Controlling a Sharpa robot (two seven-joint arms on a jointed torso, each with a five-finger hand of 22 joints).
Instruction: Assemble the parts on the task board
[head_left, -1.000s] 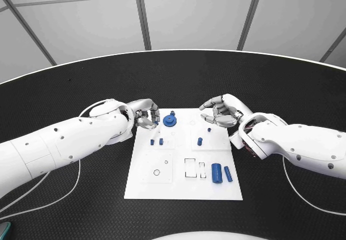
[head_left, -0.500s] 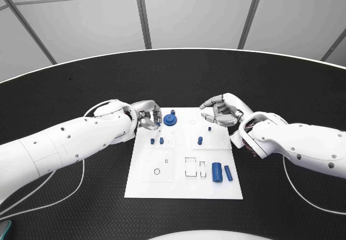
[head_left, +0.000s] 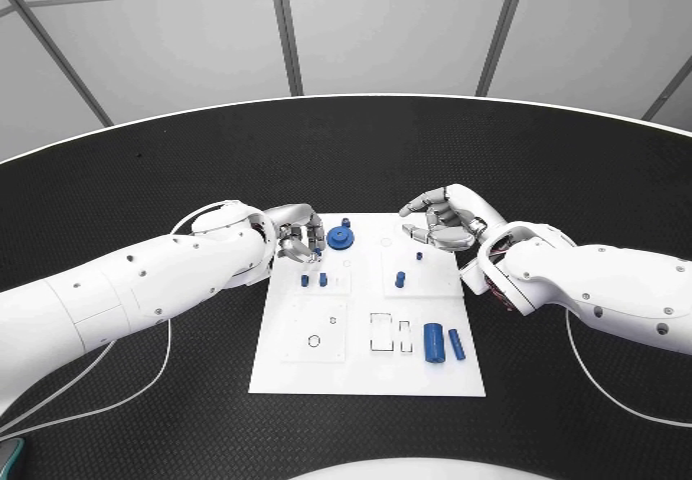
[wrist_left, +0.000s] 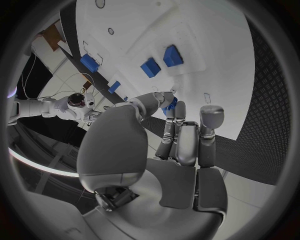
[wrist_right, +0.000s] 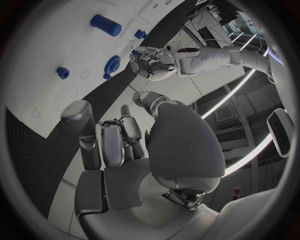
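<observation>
I am curling my left hand (head_left: 296, 238) at the task board's (head_left: 289, 370) far corner, beside the round blue part (head_left: 339, 238); whether its fingers are pinching anything, I cannot tell. My right hand (head_left: 444, 222) is hovering curled, seemingly holding nothing. A careless reach risks toppling the standing pegs (head_left: 313, 282).

A round black counter (head_left: 173, 170) with a white rim is sitting before grey wall panels (head_left: 404, 45) split by dark seams.

The right hand (wrist_right: 134, 165), fingers (wrist_right: 111, 142) curled in and holding nothing, hovers beside the white task board (wrist_right: 44, 65) bearing blue parts (wrist_right: 105, 25).
</observation>
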